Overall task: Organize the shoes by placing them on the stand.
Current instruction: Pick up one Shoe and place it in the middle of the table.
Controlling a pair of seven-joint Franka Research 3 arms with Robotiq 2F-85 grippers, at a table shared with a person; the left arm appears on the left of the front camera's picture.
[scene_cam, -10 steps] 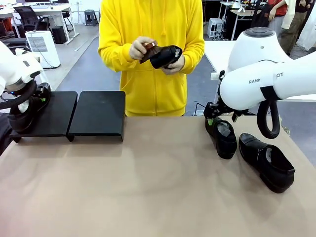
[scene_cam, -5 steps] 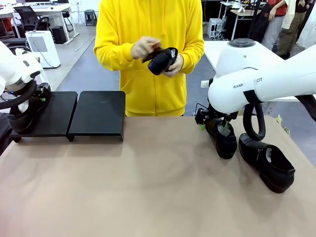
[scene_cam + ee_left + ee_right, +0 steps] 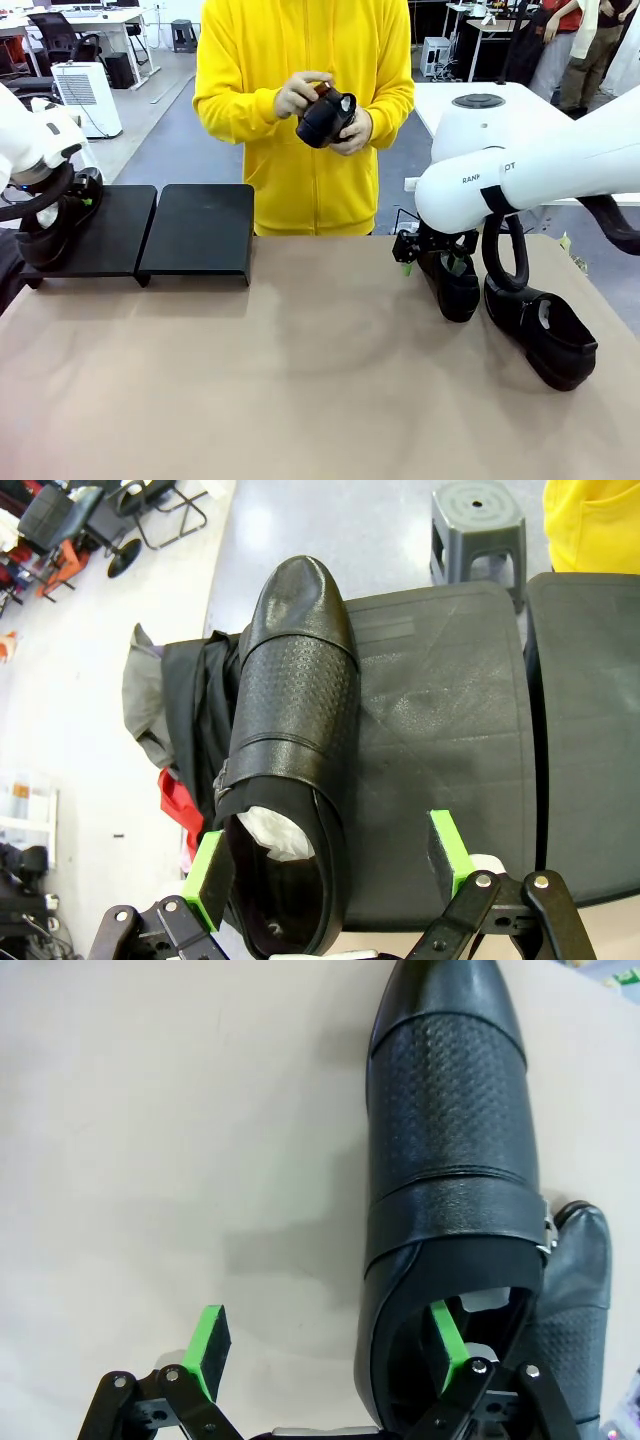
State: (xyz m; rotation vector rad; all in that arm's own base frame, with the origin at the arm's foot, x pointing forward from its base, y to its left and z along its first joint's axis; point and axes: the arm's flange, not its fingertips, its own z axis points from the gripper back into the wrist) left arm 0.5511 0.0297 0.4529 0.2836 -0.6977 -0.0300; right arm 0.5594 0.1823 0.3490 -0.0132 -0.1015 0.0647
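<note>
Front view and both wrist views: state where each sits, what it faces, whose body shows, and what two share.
Front view: between the arms, facing the person across the table; the left arm, right arm and the person's hands show.
Left wrist view: on that wrist, looking along the open left end effector at the racked shoe on the stand.
Right wrist view: on that wrist, looking along the open right end effector at the table shoe.
Shared: front and right wrist views both show the table shoe.
</note>
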